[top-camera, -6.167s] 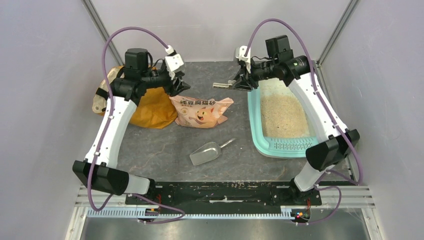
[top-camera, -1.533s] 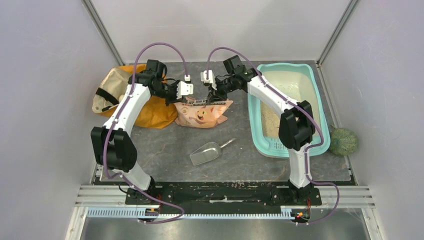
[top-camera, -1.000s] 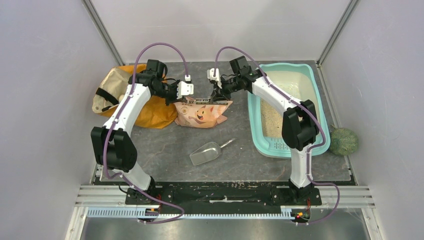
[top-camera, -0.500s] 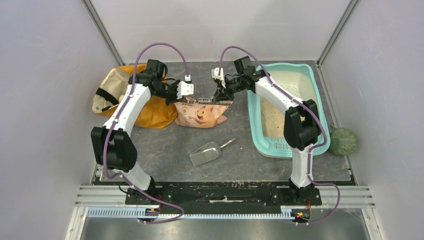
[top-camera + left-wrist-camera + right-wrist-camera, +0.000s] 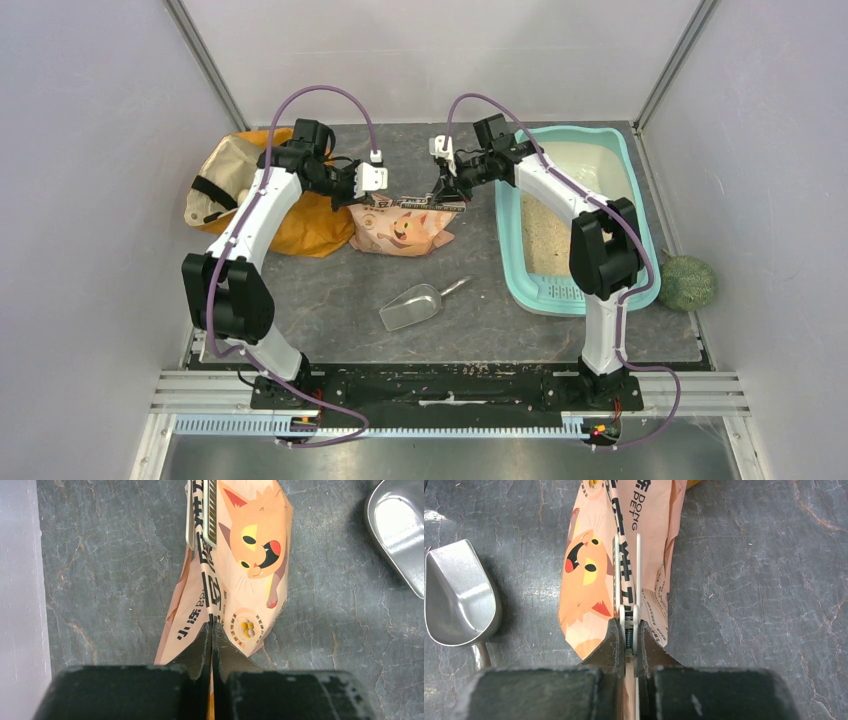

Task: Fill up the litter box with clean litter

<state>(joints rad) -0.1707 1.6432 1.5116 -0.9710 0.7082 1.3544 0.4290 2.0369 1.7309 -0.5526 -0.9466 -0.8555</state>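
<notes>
**Now the Clip: Two Arms Are Working at a Sealed Litter Pouch**

In the upper centre of the overhead frame, the left tool (image 5: pixel 211 630) is pinching the top seam of the peach-pink pouch (image 5: pixel 400 230), its jaws closed tight on the film. The right tool (image 5: pixel 629 630) is clamping the pale sealing clip (image 5: pixel 638 560) that is running along the same seam. The pouch is lying on the dark desk (image 5: pixel 330 290), with the orange bag (image 5: pixel 310 225) just beside it on the left and the silver scoop (image 5: pixel 410 306) lower in the frame, apart.

The teal litter box (image 5: pixel 570 131) is sitting at the right of the frame, with a thin bed of clean litter (image 5: pixel 543 235) showing inside. Most of the supply appears to be waiting in the pouch.

The risk from here is a binding clip. A pull could end up dragging the whole pouch sideways, tearing the thin film or slipping it out of the left tool's narrow bite. A sudden release could tip the opened mouth, sending granules onto the desk rather than into the box.
</notes>
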